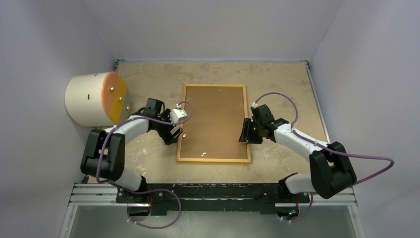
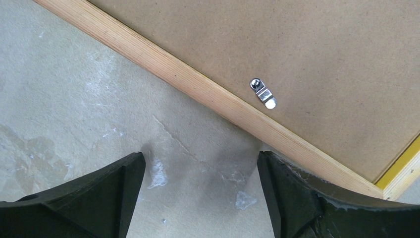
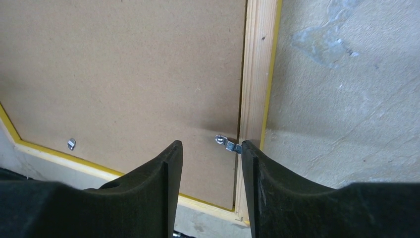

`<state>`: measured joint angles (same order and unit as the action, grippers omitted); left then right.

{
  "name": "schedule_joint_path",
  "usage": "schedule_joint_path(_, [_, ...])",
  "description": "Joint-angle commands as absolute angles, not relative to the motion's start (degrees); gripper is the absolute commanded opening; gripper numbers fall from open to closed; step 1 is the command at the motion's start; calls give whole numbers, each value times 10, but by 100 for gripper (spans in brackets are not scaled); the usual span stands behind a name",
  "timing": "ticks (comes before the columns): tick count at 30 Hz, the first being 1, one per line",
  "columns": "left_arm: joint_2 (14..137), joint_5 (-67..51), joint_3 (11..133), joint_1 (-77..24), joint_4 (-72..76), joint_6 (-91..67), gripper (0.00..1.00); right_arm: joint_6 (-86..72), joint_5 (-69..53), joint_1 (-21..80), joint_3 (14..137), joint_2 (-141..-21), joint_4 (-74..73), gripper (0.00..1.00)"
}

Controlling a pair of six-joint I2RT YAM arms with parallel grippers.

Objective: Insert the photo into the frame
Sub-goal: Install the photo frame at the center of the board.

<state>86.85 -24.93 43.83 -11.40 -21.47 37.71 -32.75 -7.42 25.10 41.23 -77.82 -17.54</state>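
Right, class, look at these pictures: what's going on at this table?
Two robot arms are working on the frame, which lies face down with the brown backing board in it. The right gripper, part shut, hangs over the frame's right rim, its jaws either side of a small metal clip. The left gripper, open and holding nothing, hangs over the table beside the left rim, near a second clip. The photo is not visible.

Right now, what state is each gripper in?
Left gripper: open, holding nothing, above the table beside the frame.
Right gripper: part shut, holding nothing, over the frame's metal clip.
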Motion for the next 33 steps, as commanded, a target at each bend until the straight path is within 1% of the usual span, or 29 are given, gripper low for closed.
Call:
schedule_joint_path(1, [846,-255,484,-117,-239,395,89,-341,-136,257,407,-763,-222,49])
schedule_joint_path(2, [844,-254,494,-117,-247,396,89,-350,-129,257,411,-755,-226,51])
schedule_joint_path(3, [842,-255,507,-117,-255,396,89,-355,-114,256,417,-747,-231,57])
schedule_joint_path(4, [839,-260,518,-117,-265,395,89,-363,-103,255,423,-738,-236,60])
schedule_joint_path(7, [832,-279,553,-130,-290,388,89,-380,-88,233,436,-701,-227,67])
schedule_joint_path(9, [831,-277,571,-159,-304,384,89,-387,-96,205,441,-690,-211,70])
schedule_joint_path(12, [835,-255,590,-229,-314,375,89,-383,-109,168,453,-697,-203,71])
schedule_joint_path(16, [865,-250,613,-315,-301,342,89,-381,-97,151,444,-712,-198,68])
schedule_joint_path(20, [919,-215,641,-400,-265,323,89,-392,-103,139,415,-719,-167,65])
schedule_joint_path(23, [957,-189,656,-448,-229,317,92,-401,-115,130,406,-735,-134,61])
schedule_joint_path(29, [1028,-142,729,-526,-216,311,92,-400,-89,126,437,-813,-90,48])
schedule_joint_path(33, [1065,-133,767,-563,-205,307,94,-401,-103,124,458,-864,-52,43])
